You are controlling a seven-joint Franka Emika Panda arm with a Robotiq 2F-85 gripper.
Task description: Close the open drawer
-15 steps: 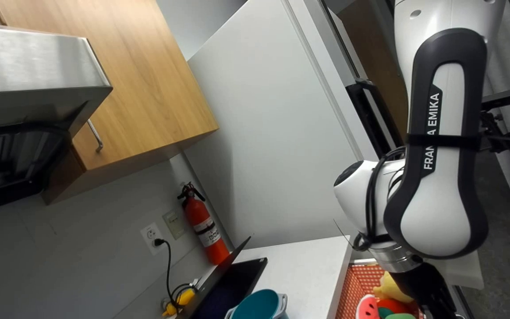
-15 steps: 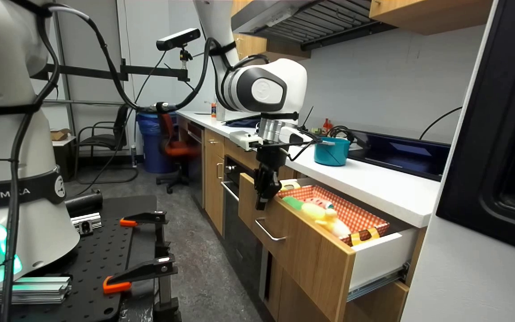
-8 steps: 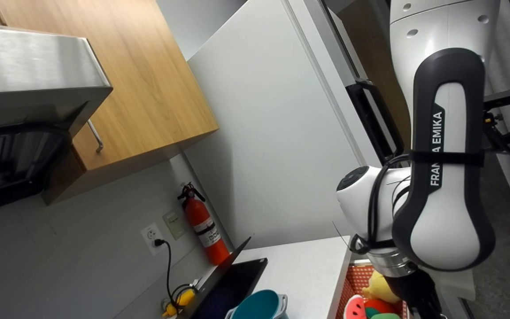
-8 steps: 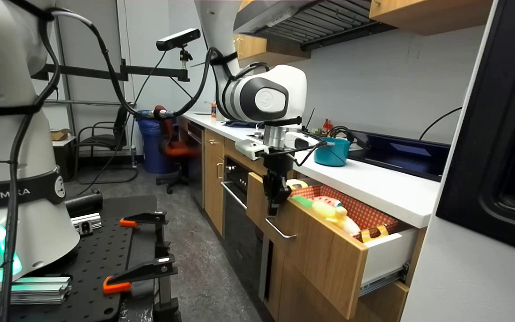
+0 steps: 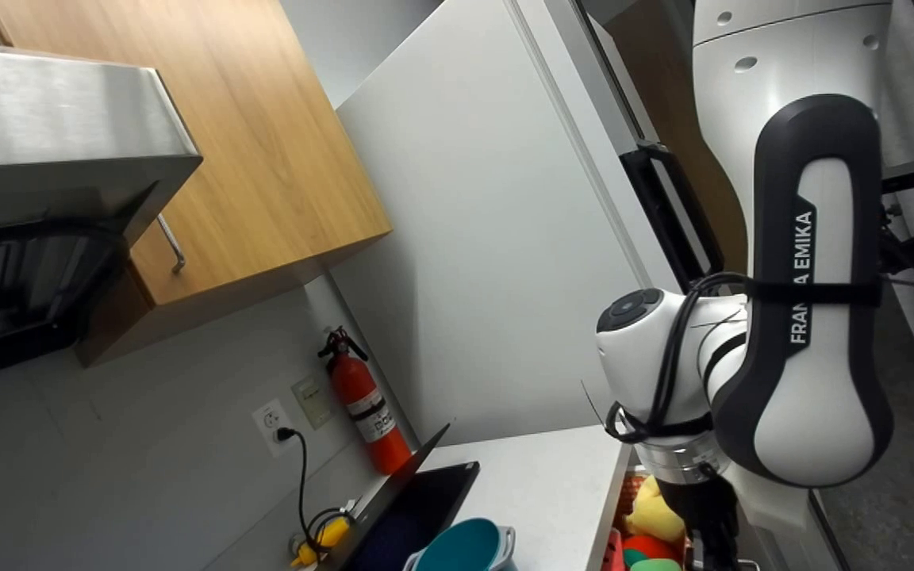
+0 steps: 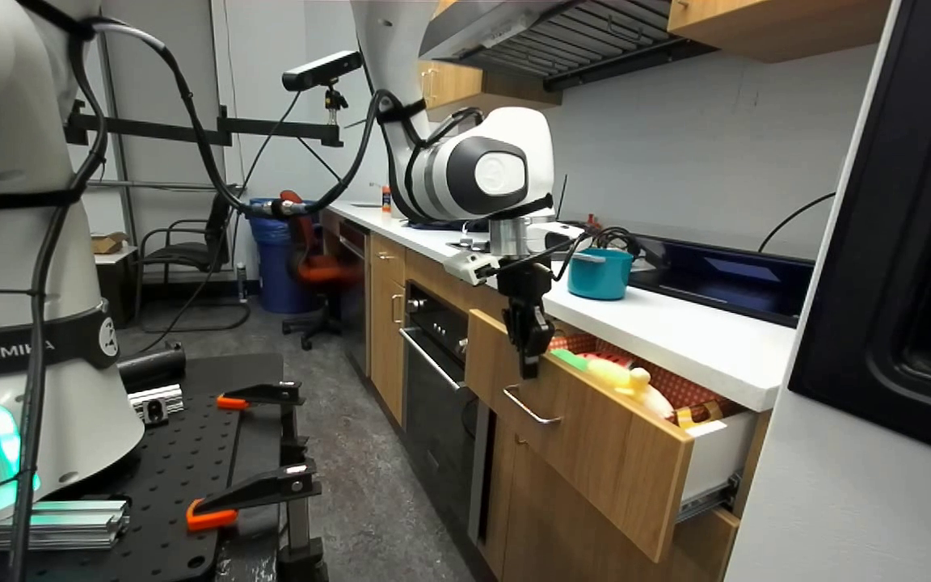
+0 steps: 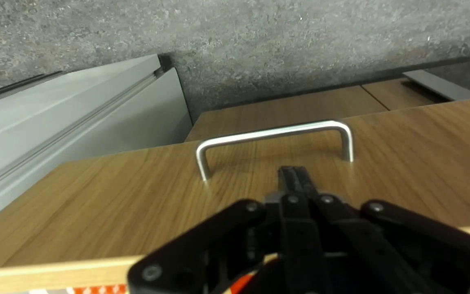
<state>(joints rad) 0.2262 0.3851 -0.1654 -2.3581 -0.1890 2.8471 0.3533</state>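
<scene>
You are, I judge, working at the pushing step. The drawer (image 6: 595,444) is standing part-way out beneath the white counter (image 6: 676,339), its metal slide (image 6: 708,499) showing between the front panel (image 7: 137,212) and the cabinet (image 6: 550,517), so the closing is not yet done. You are holding the gripper (image 7: 293,169) pointing down on the outer side of that panel, its two fingers (image 7: 285,179) lying together with nothing between them. The tips are sitting just above the handle (image 7: 273,133), between its two ends, and you are not gripping it. Whether they are pressing on the panel, I cannot tell; no view is showing that contact clearly.

The next move is calling for a straight, level shove toward the cabinet. You are looking to put the load on the flat panel, tips well below its top edge so they are not riding over, and near the middle so the drawer is not running skewed. Be pressing with the fingers together, as a blunt end. Be watching the red-checked basket (image 6: 680,387) and the yellow toy (image 6: 612,373): they are lying behind the panel, and anything poking up might be catching under the counter.
</scene>
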